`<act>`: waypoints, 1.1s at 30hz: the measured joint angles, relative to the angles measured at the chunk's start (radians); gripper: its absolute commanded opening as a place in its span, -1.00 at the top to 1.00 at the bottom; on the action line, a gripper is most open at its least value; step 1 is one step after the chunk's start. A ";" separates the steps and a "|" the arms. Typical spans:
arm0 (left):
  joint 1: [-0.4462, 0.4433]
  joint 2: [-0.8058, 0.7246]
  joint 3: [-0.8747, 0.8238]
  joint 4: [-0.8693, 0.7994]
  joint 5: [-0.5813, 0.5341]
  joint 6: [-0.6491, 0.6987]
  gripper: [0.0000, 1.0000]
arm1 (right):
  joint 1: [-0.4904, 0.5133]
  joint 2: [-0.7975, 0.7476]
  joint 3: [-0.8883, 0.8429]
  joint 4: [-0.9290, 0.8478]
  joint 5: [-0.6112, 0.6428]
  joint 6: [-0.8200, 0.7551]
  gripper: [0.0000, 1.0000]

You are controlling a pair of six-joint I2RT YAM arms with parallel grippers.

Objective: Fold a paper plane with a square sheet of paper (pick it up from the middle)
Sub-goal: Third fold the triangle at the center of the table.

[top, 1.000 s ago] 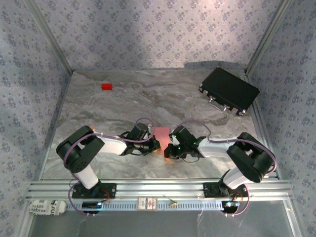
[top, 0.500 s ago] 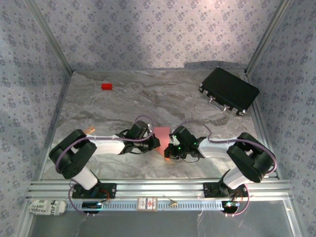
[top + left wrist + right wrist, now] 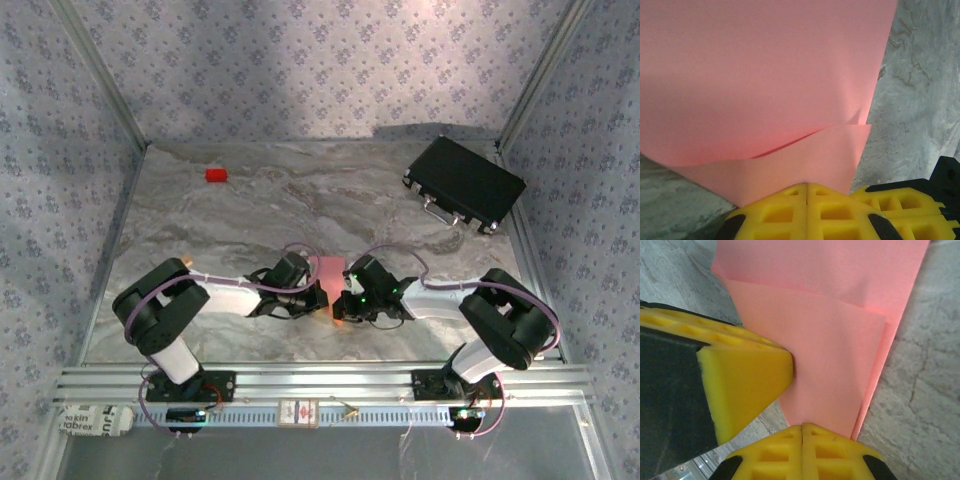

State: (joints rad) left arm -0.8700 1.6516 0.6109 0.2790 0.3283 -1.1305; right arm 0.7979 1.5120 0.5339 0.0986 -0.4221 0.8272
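We see a grey marbled worktop [image 3: 200,220] with patterned walls around it. The left arm [image 3: 165,310] and the right arm [image 3: 510,320] reach in from the worktop's near edge and bend toward its middle. A black case [image 3: 465,183] lies flat in the worktop's far right corner.

The pink sheet of paper [image 3: 328,270] lies on the worktop a little nearer than its middle, between the two wrists. It is partly folded, with one layer over another. From the left wrist we see the paper [image 3: 765,75] with its upper layer bowed up off the lower flap. From the right wrist the paper [image 3: 830,340] shows stepped, overlapping layers narrowing toward the camera.

The left tool [image 3: 806,192] is closed, its yellow fingers pressed together at the paper's near edge with nothing between them that we can see. The right tool [image 3: 802,432] is closed the same way, its tip against the narrow end of the fold.

A small red block [image 3: 216,175] sits near the worktop's far left corner.
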 measured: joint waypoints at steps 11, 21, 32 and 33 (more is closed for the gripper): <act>0.113 0.002 -0.015 0.013 0.069 0.049 0.98 | 0.000 0.001 0.000 0.027 0.040 0.000 1.00; 0.196 -0.017 -0.015 -0.038 0.085 0.101 0.98 | 0.000 0.001 0.000 0.029 0.041 0.000 1.00; 0.275 -0.046 -0.015 -0.105 0.095 0.147 0.97 | -0.002 0.001 0.000 0.025 0.041 0.000 1.00; 0.275 -0.050 -0.015 -0.114 0.094 0.147 0.97 | -0.002 0.001 0.000 0.025 0.040 0.000 1.00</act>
State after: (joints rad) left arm -0.5945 1.6020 0.5961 0.1650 0.4225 -0.9833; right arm 0.7959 1.5127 0.5335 0.1234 -0.3817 0.8268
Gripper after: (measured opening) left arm 0.045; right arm 0.052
